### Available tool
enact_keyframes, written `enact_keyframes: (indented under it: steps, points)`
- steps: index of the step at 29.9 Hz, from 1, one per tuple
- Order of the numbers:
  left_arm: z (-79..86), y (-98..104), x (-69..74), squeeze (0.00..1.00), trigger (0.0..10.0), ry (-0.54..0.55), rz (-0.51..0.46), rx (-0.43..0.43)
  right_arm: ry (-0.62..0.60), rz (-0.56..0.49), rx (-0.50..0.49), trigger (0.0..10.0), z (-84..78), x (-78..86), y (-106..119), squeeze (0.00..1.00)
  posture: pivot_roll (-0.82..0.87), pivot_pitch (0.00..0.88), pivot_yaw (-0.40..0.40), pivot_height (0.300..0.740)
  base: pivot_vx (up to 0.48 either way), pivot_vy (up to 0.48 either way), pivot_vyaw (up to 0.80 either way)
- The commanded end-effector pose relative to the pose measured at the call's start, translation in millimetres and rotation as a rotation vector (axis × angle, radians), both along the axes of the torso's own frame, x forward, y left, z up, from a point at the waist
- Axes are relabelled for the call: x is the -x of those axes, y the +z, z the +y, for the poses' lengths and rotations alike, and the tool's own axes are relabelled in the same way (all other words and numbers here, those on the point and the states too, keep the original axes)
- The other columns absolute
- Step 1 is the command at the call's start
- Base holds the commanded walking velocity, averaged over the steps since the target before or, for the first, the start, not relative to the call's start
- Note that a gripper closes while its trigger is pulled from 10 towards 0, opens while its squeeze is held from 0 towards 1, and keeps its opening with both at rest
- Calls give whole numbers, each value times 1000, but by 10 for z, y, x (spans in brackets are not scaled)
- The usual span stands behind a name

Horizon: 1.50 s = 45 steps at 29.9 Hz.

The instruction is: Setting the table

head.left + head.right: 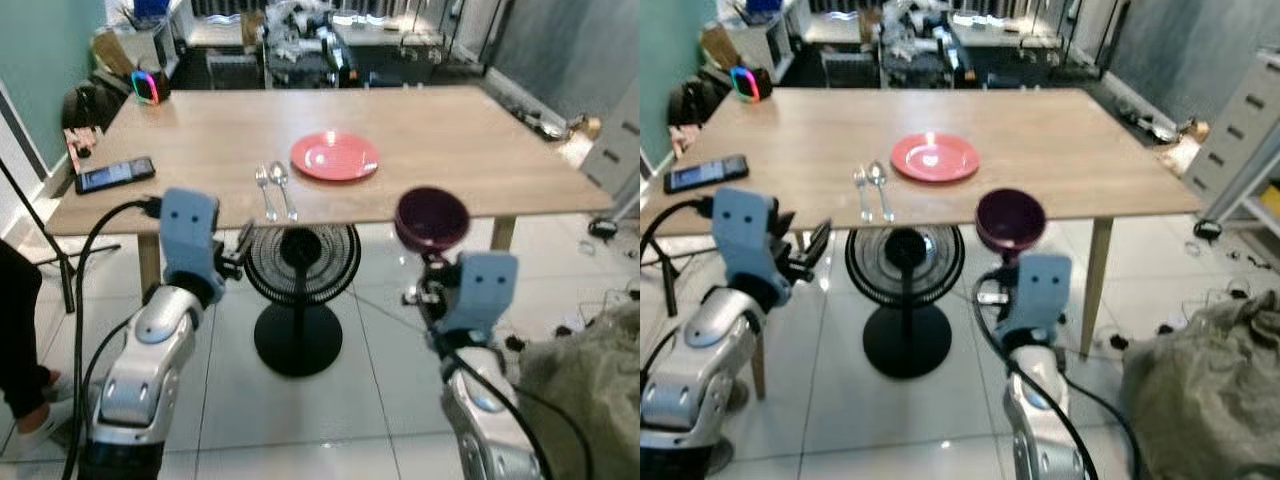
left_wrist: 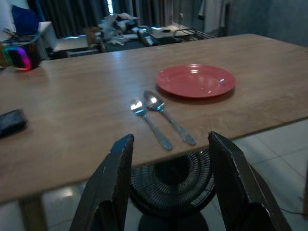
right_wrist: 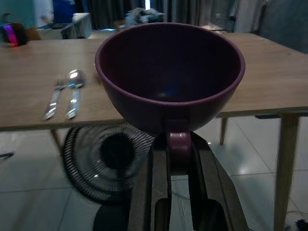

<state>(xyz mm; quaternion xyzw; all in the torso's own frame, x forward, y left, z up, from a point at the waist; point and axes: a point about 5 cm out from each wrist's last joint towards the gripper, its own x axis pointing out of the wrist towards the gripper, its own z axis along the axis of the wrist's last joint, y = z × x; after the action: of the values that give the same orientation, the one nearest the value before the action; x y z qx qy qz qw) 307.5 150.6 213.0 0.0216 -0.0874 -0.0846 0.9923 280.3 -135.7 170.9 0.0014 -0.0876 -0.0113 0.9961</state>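
Black fingers of the right tool [image 3: 179, 144] clenched on a stubby handle at the base of a dark purple bowl [image 1: 432, 218], held upright with its mouth up, at lower centre-right of the left eye view, just in front of the near edge of the table [image 1: 480, 150] and level with it. Deep, round, glossy, plain inside. Left tool [image 2: 171, 180] at lower left, fingers spread apart and holding nothing, aimed at the table edge from below its height.

Beyond, on the pale wood table near its front edge: a fork [image 1: 265, 190] and a spoon [image 1: 284, 187] side by side, nearly touching, long axes running from the near edge toward the far side, heads at the far end. Just right of them, slightly farther back, a flat red plate [image 1: 335, 156]. At the left of the table, a dark phone [image 1: 114, 174]; farther back in the upper left, a small object with a rainbow glow [image 1: 146, 86]. Under the table, a black floor fan [image 1: 300, 262] on a round base, on white tiles.
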Motion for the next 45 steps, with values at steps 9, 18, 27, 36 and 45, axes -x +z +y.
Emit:
enact_keyframes:
  steps: [9, 18, 27, 36, 45]
  points:
    - [-38, -21, 2, 204, 10000, -10, 2, -8, -11, 1, 4, 10000, -38, -14, -15, 0, -29, 0, 72, 740, 480, 0, 0]
    - [-40, -29, 1, 200, 10000, -13, 2, -14, 10, 0, 44, 10000, -80, -52, -5, 0, -28, 0, 74, 740, 480, 0, 0]
    - [-81, -87, 64, 0, 10000, -124, 45, -64, 124, 40, 75, 10000, -122, -89, -17, 0, -27, 0, 78, 740, 232, 0, 0]
    - [-9, -182, 179, 0, 10000, -284, 128, -142, 345, 121, 82, 10000, 17, -87, -113, 0, -3, 11, 73, 740, 0, 0, 0]
    - [24, -216, 259, 0, 10000, -428, 193, -205, 394, 142, 109, 10000, 77, -123, -163, 0, 11, 16, 70, 740, 0, 0, 0]
